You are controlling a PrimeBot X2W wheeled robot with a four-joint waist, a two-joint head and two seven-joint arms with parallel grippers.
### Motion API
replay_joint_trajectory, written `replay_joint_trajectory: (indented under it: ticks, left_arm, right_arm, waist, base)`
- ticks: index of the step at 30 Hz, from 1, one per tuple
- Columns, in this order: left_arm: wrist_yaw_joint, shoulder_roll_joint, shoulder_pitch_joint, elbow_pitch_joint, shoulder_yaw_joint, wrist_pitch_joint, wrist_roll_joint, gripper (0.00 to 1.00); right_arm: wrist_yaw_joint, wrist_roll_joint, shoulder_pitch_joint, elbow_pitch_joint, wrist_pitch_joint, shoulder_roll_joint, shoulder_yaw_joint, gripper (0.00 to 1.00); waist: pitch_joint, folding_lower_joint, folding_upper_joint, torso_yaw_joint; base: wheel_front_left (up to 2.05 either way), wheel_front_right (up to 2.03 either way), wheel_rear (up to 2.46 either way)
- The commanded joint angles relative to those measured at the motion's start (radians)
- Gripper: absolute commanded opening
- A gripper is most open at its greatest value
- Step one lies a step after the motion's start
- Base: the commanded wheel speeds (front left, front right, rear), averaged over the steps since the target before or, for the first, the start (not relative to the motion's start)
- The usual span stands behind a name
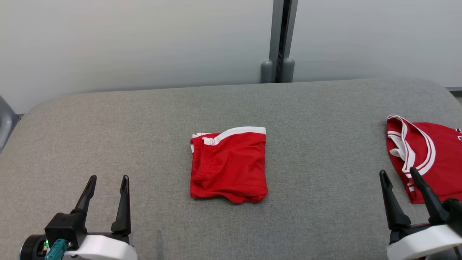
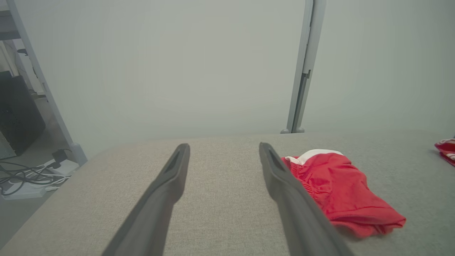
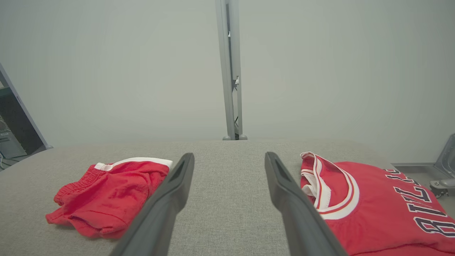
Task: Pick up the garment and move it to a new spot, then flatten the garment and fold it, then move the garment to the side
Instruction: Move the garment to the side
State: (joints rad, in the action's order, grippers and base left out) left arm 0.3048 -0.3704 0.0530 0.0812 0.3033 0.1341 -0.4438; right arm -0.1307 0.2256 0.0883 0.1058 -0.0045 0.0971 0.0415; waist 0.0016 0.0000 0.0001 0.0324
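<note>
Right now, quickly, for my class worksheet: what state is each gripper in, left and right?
Left gripper: open, holding nothing.
Right gripper: open, holding nothing.

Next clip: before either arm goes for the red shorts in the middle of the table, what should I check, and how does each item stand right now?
1. Left gripper free: jaws apart, nothing between them. Ok.
2. Right gripper free: jaws apart, nothing between them. Ok.
3. Red shorts reachable: they lie in a folded bundle mid-table, apart from both grippers, nothing on top. Ok.
4. Right gripper clear of the red jersey: one finger overlaps it in the head view, but it is held well above it. Ok.
5. Room on the table to set the shorts aside: bare grey surface to their left. Ok.
</note>
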Motion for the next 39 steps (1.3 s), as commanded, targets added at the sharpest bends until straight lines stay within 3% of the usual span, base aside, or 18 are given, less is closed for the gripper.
replay_joint_trajectory:
  ticks: [1,10,21,27,33,34,35,36,39]
  left_arm:
    - [0.000,-0.004,-0.025,0.005,-0.003,0.007,-0.002,1.00]
    - [-0.025,0.021,-0.123,0.011,0.021,0.031,0.012,1.00]
    - [-0.069,0.092,-0.268,-0.037,0.049,0.098,0.015,1.00]
    - [-0.091,0.119,-0.297,-0.079,0.051,0.118,0.012,1.00]
    - [-0.110,0.136,-0.316,-0.114,0.045,0.127,0.017,1.00]
    - [-0.112,0.139,-0.318,-0.119,0.044,0.129,0.018,1.00]
    - [-0.116,0.141,-0.319,-0.123,0.043,0.129,0.019,1.00]
    - [-0.117,0.144,-0.322,-0.128,0.041,0.130,0.020,1.00]
    - [-0.128,0.151,-0.330,-0.144,0.034,0.132,0.024,1.00]
  right_arm:
    - [0.000,0.000,-0.022,-0.005,-0.001,0.010,0.000,1.00]
    - [0.000,0.022,-0.147,-0.084,0.011,0.039,-0.059,1.00]
    - [0.000,0.070,-0.346,-0.352,0.001,0.039,-0.212,1.00]
    - [0.000,0.152,-0.437,-0.495,0.025,0.025,-0.298,1.00]
    - [0.000,0.236,-0.512,-0.593,0.124,0.047,-0.378,1.00]
    - [0.000,0.252,-0.521,-0.601,0.137,0.050,-0.391,0.93]
    - [0.000,0.272,-0.529,-0.606,0.156,0.052,-0.405,0.43]
    - [0.000,0.285,-0.535,-0.610,0.176,0.059,-0.420,0.00]
    - [0.001,0.326,-0.557,-0.601,0.228,0.100,-0.469,0.00]
  waist:
    - [0.014,0.0000,-0.0001,0.011]
    - [0.132,0.0000,-0.0001,0.093]
    - [0.264,0.0000,-0.0001,0.209]
    - [0.292,0.0000,-0.0001,0.238]
    - [0.306,0.0000,-0.0001,0.243]
    - [0.307,0.0000,-0.0001,0.243]
    - [0.309,0.0000,-0.0001,0.243]
    - [0.310,0.0000,-0.0001,0.242]
    - [0.308,0.0000,-0.0001,0.235]
  base:
    - [0.00,0.00,0.00]
    - [0.00,0.00,0.00]
    - [0.00,0.00,0.00]
    - [0.00,0.00,0.00]
    - [0.00,0.00,0.00]
    - [0.00,0.00,0.00]
    - [0.00,0.00,0.00]
    - [0.00,0.00,0.00]
    - [0.00,0.00,0.00]
